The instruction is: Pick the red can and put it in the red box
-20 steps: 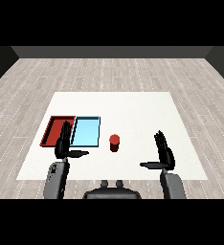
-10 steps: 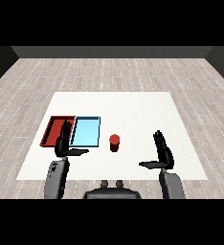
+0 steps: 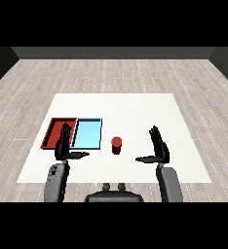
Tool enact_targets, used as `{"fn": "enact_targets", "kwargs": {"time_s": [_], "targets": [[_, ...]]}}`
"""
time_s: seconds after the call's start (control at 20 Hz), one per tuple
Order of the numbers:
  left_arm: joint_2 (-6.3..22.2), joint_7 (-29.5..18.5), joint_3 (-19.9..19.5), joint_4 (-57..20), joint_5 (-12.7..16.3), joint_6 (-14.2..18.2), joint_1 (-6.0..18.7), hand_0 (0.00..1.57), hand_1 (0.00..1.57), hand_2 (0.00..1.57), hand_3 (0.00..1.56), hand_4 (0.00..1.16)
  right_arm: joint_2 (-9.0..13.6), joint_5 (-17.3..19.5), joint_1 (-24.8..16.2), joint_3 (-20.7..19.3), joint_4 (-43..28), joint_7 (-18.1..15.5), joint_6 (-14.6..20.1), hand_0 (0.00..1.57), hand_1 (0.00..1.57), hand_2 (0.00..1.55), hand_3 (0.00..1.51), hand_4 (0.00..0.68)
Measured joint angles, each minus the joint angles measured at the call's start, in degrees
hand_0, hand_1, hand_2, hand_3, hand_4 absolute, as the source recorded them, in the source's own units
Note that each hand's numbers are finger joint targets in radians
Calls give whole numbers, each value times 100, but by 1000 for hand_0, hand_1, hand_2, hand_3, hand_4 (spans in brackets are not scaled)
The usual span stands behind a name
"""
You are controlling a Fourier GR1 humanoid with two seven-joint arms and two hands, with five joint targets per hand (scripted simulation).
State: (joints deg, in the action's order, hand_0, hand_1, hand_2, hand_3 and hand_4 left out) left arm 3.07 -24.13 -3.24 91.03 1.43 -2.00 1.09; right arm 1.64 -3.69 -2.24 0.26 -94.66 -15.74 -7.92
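The small red cylindrical can (image 3: 116, 145) stood upright on the white rectangular table (image 3: 135, 109), just right of the shallow light blue tray (image 3: 87, 133), which lay between it and the shallow red tray (image 3: 54, 131) at far left. The black left hand (image 3: 64, 146) overlapped the trays' near edge, fingers straight; the black right hand (image 3: 158, 147), equally spread, held nothing, open tabletop between it and the can

Nothing readable is showing anywhere: the red can (image 3: 116, 144), the red tray (image 3: 51, 133), the light blue tray (image 3: 88, 133) and the white counter (image 3: 135, 109) are all appearing plain, carrying no lettering, labels, brands, numbers or signs.
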Motion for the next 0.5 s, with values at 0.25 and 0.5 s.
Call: {"fn": "enact_targets", "kwargs": {"time_s": [0.25,0.5], "targets": [[-33,109,19,43,11,32,32,0,0,0,0,0,-114,-107,336,140,551,-75,142,0,0,0,0,0],[-24,225,4,24,48,44,148,0,0,0,0,0,-149,-291,676,535,1064,-197,536,0,0,0,0,0]]}}
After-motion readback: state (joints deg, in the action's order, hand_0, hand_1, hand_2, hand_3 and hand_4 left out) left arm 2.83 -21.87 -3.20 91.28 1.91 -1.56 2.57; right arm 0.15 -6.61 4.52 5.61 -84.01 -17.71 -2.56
